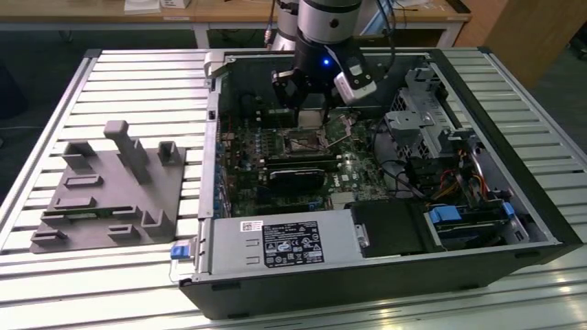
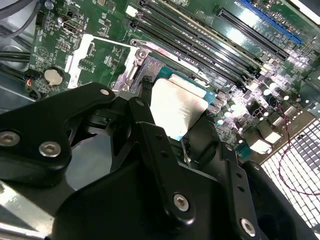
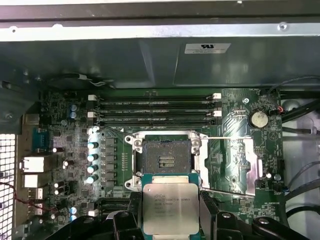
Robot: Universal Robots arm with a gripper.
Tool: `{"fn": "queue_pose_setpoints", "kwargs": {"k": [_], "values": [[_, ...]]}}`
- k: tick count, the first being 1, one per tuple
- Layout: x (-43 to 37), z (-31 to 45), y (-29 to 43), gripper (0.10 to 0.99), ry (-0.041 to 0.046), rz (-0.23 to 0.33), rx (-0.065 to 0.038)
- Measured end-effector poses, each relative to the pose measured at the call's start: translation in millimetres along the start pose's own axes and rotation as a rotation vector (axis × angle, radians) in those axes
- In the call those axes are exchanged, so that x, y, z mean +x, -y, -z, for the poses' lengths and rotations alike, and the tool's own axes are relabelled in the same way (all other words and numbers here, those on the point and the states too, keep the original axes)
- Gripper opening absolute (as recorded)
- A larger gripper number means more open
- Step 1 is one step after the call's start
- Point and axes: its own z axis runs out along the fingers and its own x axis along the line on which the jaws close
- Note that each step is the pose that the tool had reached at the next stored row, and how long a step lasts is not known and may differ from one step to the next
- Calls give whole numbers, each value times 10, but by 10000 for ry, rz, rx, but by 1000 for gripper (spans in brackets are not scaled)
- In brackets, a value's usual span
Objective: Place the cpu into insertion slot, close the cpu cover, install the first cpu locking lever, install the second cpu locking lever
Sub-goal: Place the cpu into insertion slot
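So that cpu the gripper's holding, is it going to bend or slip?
Probably stiff: the cpu sits flat and unbent in the gripper. Its smooth metal top suggests it may be slippery, though it's pinched by its edges. It is likely light, being thin and far smaller than the gripper.

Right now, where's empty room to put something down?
Bare table slats lie between the grey fixture and the far edge, and on the exterior view's right of the computer case. The insertion slot is empty. Inside the case it is crowded; the hand holds the cpu there.
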Motion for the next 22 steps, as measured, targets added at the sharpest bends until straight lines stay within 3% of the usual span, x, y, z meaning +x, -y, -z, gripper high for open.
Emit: {"fn": "queue_pose_setpoints", "kwargs": {"k": [12,22], "values": [[-2,-183,7,541,0,-2,2],[-3,-321,-69,541,1,0,5]]}}
